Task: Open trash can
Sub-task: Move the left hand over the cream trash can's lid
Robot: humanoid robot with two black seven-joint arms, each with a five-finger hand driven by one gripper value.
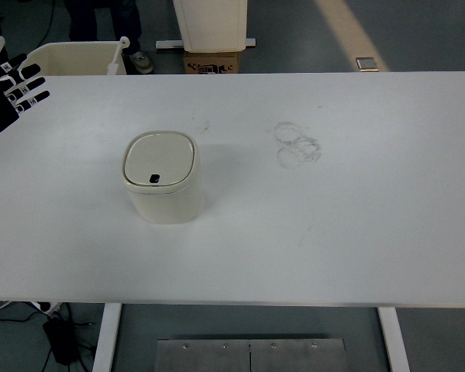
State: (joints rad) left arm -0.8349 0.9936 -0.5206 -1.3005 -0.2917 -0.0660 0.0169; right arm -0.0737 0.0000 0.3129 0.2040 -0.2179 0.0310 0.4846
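Trash can [163, 178] is seen in the top view standing upright on the white bench [356, 232], left of the bench's middle, its lid closed flat and a small dark button or sensor at the lid's near edge. No long axis is offered by the can: the body is squarish with rounded corners, and the lid faces straight up.

At the picture's left edge, near ten o'clock from the can, the left hand [12, 91] is seen, black with white bands on the fingers [29, 85]. The fingers are held apart and loosely extended, pointing toward the upper right, and nothing is grasped. The hand is well apart from the can, at the bench's far left corner. The right hand is not shown at all.

From the fingers, the can lies toward four or five o'clock. The left hand is judged the nearer one, so a reach down and rightward over the lid would be called for. Nothing has yet been touched; the task is judged to be at its start.

Faint ring-shaped smudges [297, 144] are seen on the bench at two o'clock from the can.
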